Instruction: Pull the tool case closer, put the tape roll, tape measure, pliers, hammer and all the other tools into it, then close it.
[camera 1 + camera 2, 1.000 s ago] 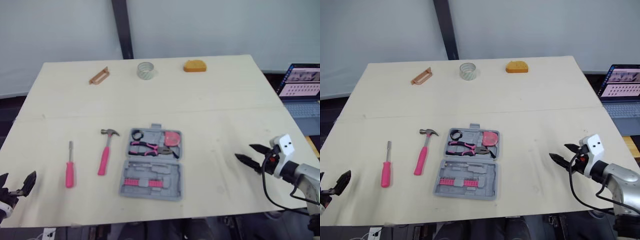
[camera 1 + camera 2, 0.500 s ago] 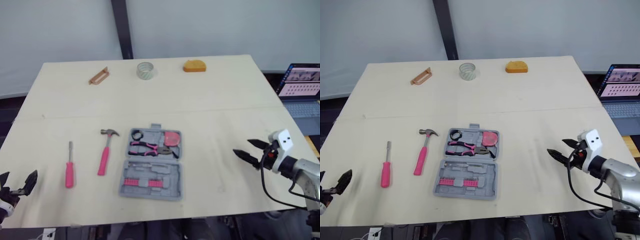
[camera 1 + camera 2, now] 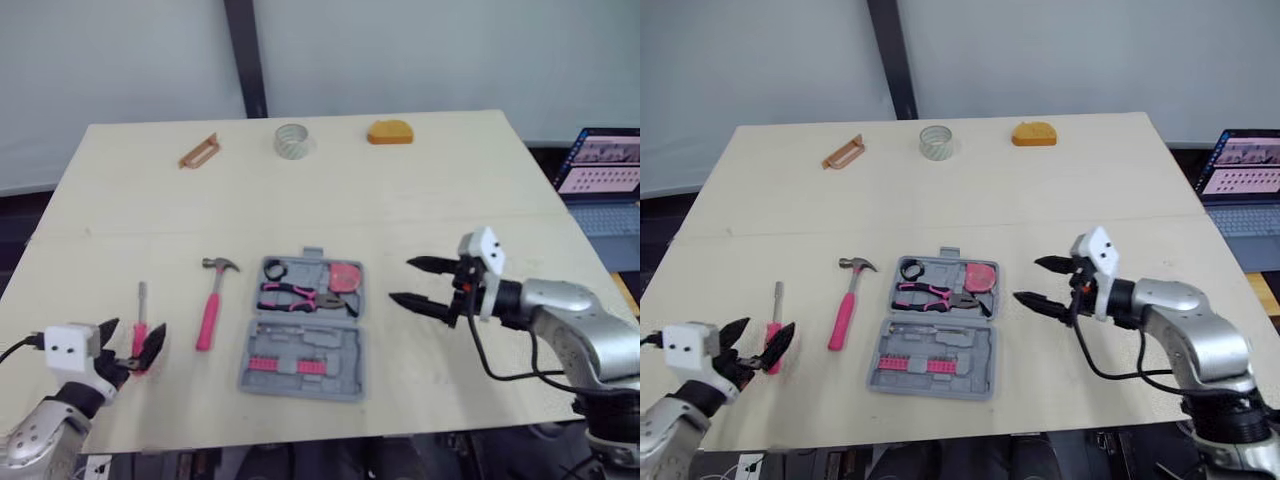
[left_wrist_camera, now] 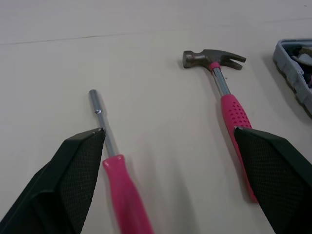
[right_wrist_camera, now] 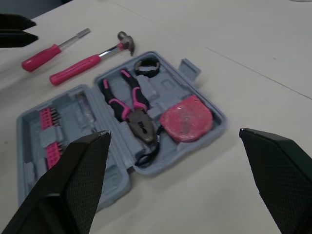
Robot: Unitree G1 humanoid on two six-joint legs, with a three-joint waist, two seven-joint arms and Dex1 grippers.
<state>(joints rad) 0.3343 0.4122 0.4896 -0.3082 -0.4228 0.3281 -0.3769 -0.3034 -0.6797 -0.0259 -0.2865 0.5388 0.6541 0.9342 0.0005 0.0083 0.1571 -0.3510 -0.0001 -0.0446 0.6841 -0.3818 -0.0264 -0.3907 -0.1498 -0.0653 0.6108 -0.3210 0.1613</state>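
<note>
While the tool case (image 3: 300, 335) lies open in the lower middle of the head view, we see both pairs of jaws spread wide apart and holding nothing. The left jaws hang in the lower left of the frame, straddling the pink handle of the screwdriver (image 4: 124, 195). In the left wrist view the hammer (image 3: 210, 312) lies just inside the other finger (image 4: 278, 180). The hammer rests on the table (image 3: 450, 180) between the screwdriver and the case, parallel to both and touching neither.

The right jaws sit just right of the case, with their tips pointing at its upper half but not touching it. In the right wrist view, that half holds the pliers (image 5: 129, 105), a red round tool (image 5: 186, 119) and a small black ring (image 5: 147, 66). The nearer half carries a row of pink bits (image 5: 48, 136).

Along the top of the frame, well apart from the case, we find a brown handle-shaped piece (image 3: 198, 152), the tape roll (image 3: 292, 140) and an orange block (image 3: 390, 131). A laptop (image 3: 605, 165) stands open at the right edge, off the table.
</note>
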